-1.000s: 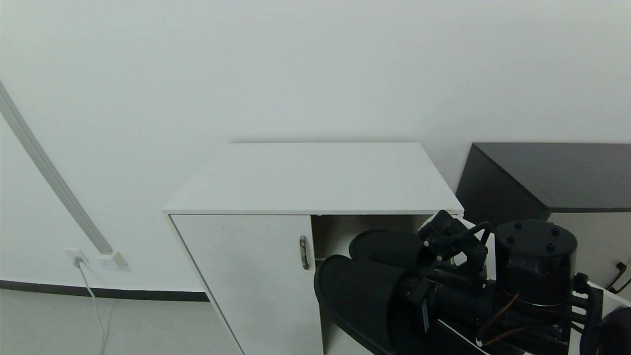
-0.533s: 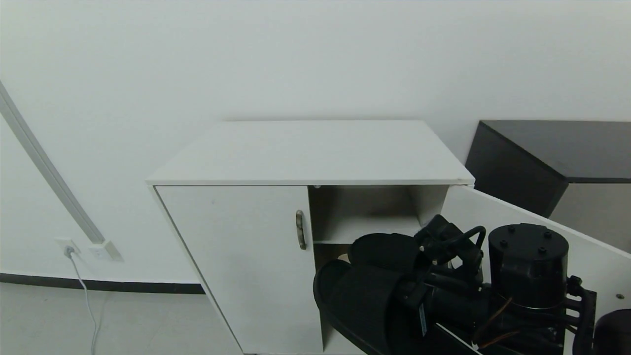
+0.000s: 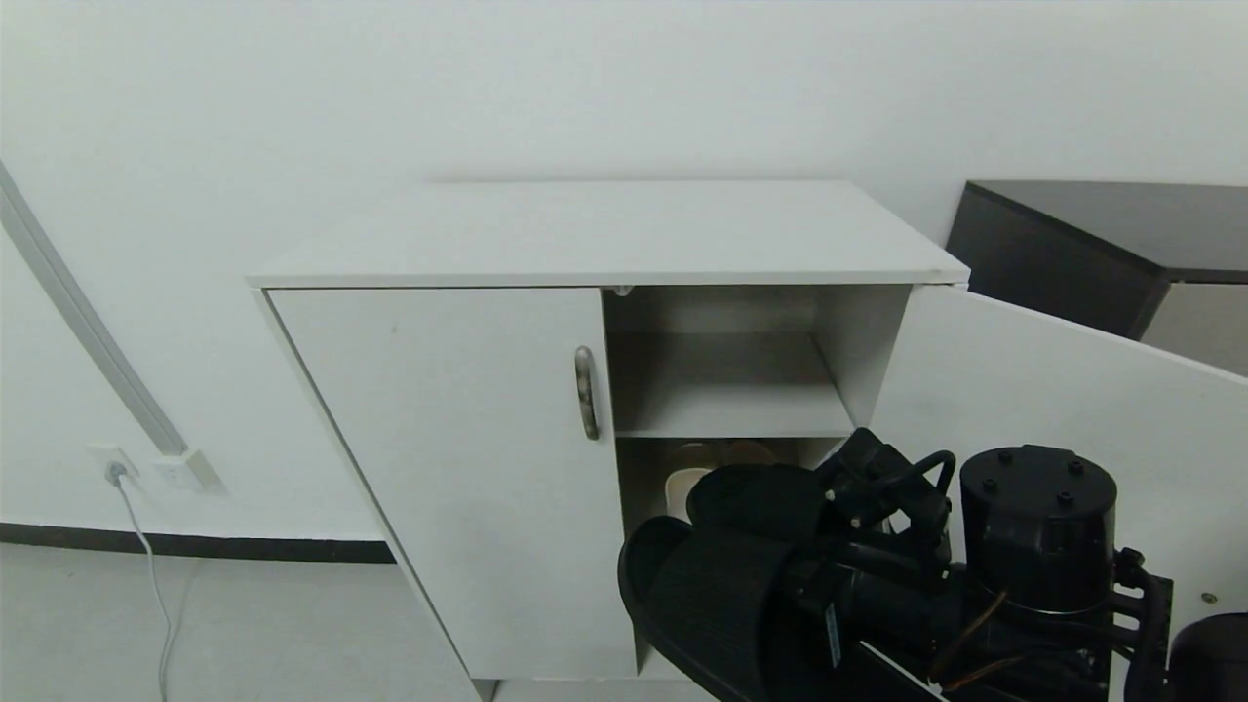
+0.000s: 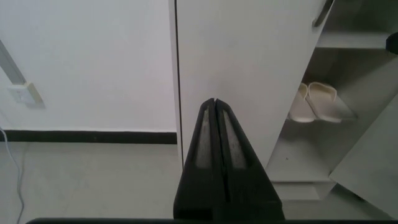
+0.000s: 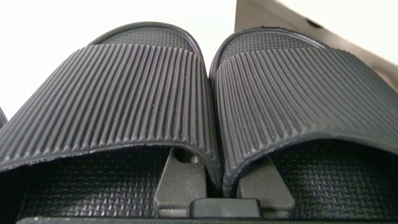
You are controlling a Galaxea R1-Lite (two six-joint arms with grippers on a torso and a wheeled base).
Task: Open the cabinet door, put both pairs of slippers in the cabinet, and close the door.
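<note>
— What's the right gripper [image 5: 220, 186] doing?
— I've got it clamped on the black slippers [image 3: 721, 575], side by side, in front of the cabinet's [image 3: 604, 234] open right half. My left gripper [image 4: 215, 137] is closed on nothing.
— And inside?
— The door [image 3: 1033, 390] stands wide. The pale slippers [image 4: 318, 102] sit together in the compartment under the shelf [image 3: 731, 390].

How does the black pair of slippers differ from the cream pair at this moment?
The black slippers are clamped in the right pincer, in front of the open cabinet; the cream slippers lie inside its lower compartment. The black slippers are dark and ribbed on top; the cream slippers are pale and look smooth. In both pairs, the two slippers sit side by side.
</note>
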